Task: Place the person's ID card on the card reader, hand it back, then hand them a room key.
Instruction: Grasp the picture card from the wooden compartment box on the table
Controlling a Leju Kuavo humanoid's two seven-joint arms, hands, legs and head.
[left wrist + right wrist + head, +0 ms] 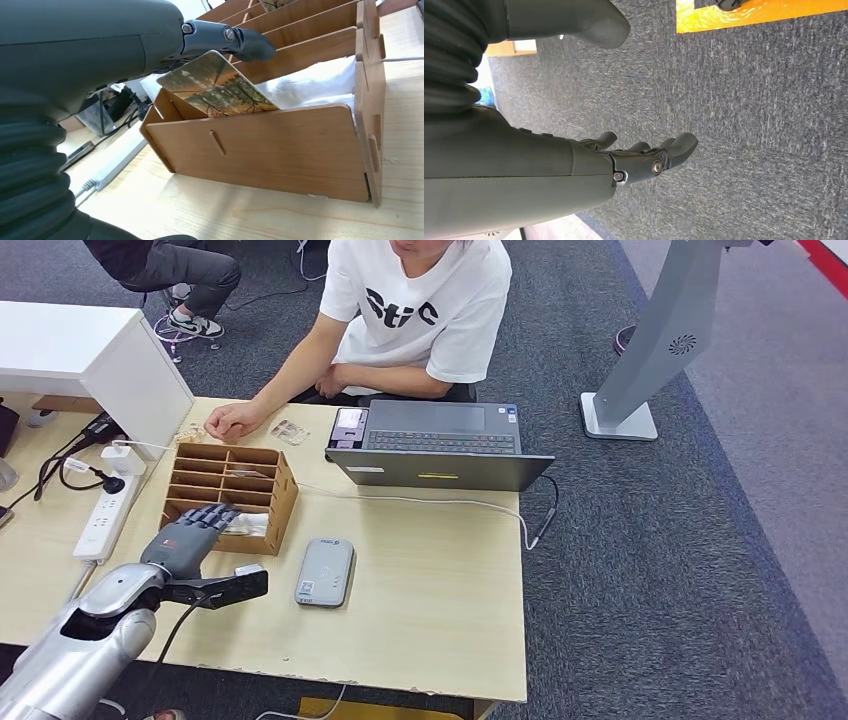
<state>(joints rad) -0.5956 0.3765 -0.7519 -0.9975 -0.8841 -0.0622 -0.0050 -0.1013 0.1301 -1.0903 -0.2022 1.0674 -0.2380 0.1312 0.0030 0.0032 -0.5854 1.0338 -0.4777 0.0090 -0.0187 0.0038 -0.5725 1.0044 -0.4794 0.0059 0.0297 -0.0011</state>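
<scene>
At the nearest compartment of the wooden organizer [232, 492], the left hand [192, 536] reached in, fingers [227, 37] touching a room key card [220, 85] that leaned, half-raised, just beneath them; whether they gripped it was unclear. The right hand [644, 155] hung loosely open over the floor.

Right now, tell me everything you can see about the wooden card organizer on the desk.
The wooden card organizer is a light-brown slotted plywood box with several rows of compartments, standing upright on the desk beside the card reader. The left hand reaches into its nearest row, a finger touching a picture-printed card leaning there.
</scene>
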